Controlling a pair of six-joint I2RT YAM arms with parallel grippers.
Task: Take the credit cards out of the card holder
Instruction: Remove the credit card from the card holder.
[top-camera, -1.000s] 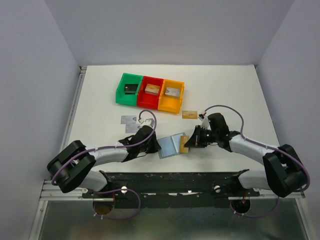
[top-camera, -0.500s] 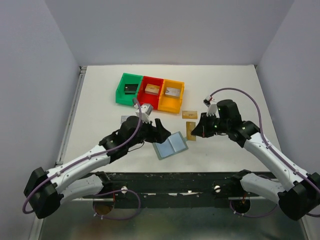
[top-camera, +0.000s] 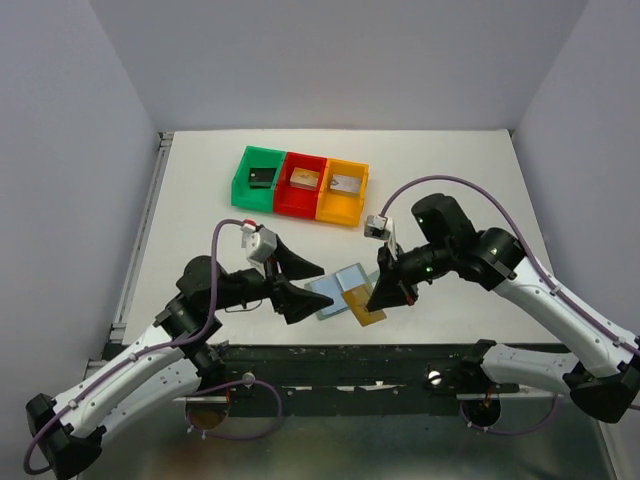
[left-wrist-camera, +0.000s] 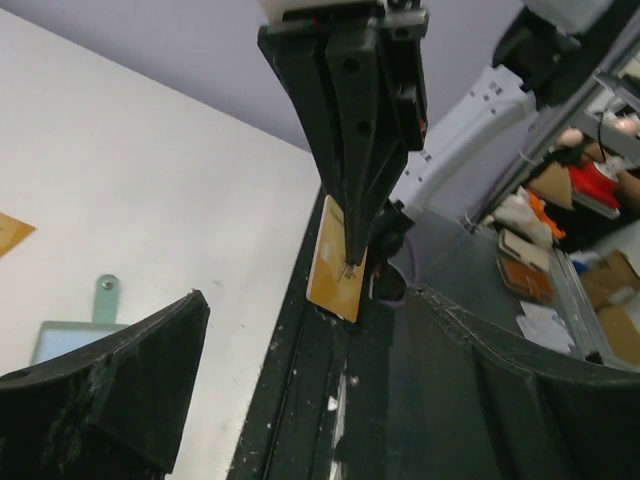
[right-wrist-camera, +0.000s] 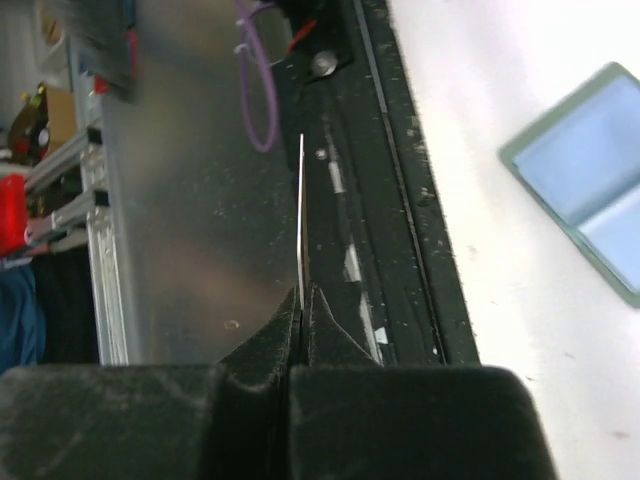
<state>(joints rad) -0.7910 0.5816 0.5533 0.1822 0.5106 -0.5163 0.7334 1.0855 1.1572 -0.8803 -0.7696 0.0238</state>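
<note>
The card holder (top-camera: 335, 288) lies open on the table, pale blue-grey pockets up; it also shows in the left wrist view (left-wrist-camera: 72, 338) and the right wrist view (right-wrist-camera: 600, 165). My right gripper (top-camera: 380, 296) hangs over the table's near edge, shut on a tan-gold credit card (top-camera: 365, 308), which is seen edge-on (right-wrist-camera: 302, 215) from the wrist. My left gripper (top-camera: 313, 293) is lifted just left of the holder, open and empty, facing the held card (left-wrist-camera: 337, 270). Another tan-gold card (left-wrist-camera: 10, 232) lies flat on the table.
Green (top-camera: 257, 178), red (top-camera: 301, 182) and orange (top-camera: 343, 187) bins stand in a row at the back, each with a card inside. The black mounting rail (top-camera: 350, 358) runs along the near edge. Grey walls close in both sides.
My left gripper opened, let go of the holder and lifted back to the left. My right gripper drew the tan-gold card away and lifted it up.
</note>
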